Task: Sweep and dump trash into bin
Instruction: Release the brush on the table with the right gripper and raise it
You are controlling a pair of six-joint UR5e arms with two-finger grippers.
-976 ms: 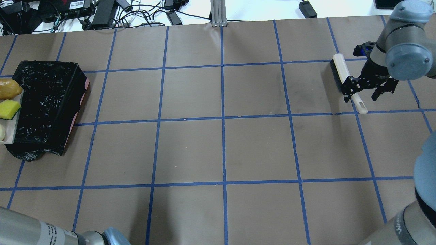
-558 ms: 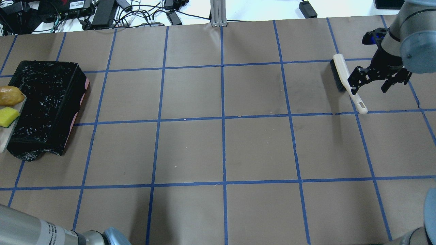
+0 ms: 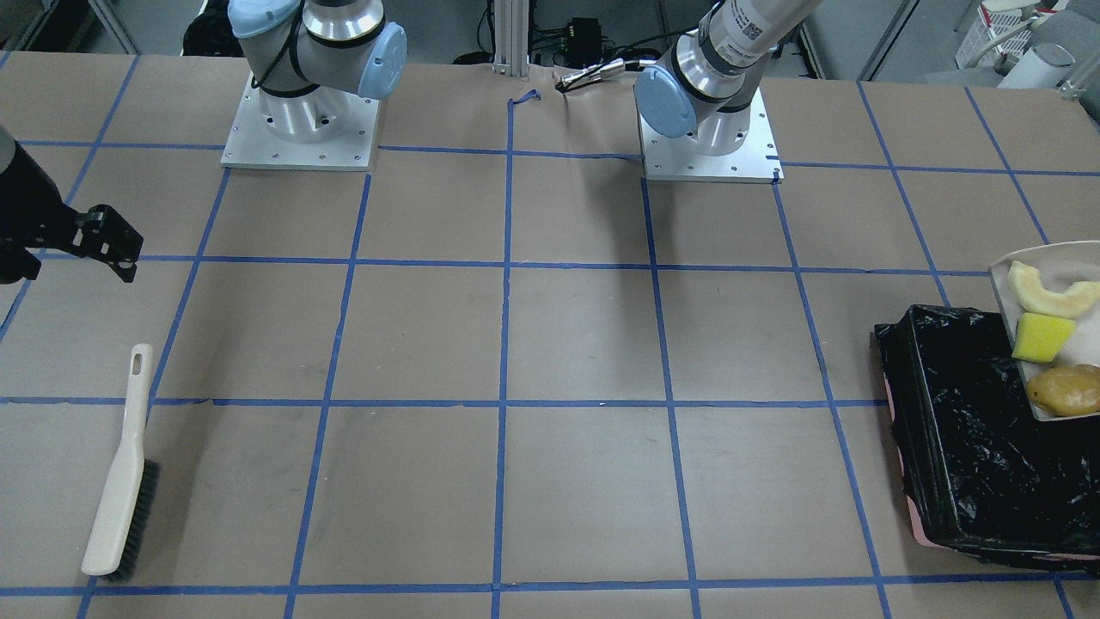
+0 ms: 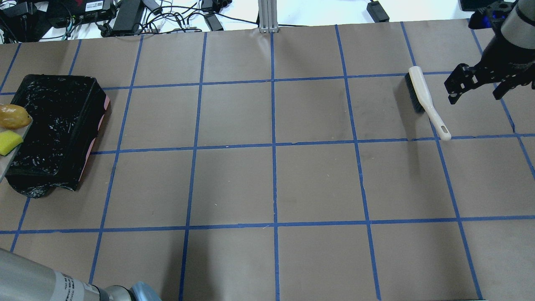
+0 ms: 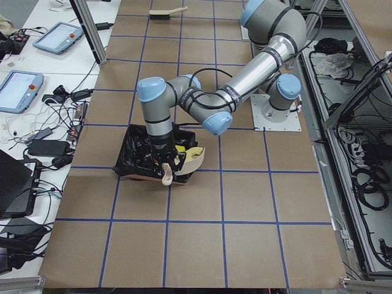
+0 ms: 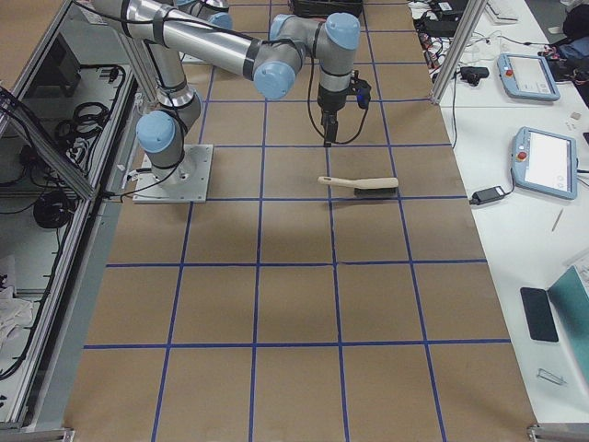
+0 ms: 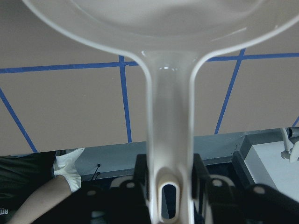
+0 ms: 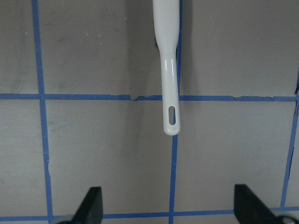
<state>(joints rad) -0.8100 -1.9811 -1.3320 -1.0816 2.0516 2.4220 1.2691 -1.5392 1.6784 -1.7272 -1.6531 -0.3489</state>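
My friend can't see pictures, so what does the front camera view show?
At the right edge, a beige dustpan carrying a rind slice, a sponge and a potato is held over the black-lined bin. A brush lies on the table at lower left, and the robot's open right hand is near it, not touching.

A beige brush (image 4: 426,100) lies flat at the overhead view's upper right on the blue-gridded brown table (image 4: 271,184), probably power bricks (image 4: 127,14) along the top edge, a dustpan (image 4: 5,163) cropped far left.
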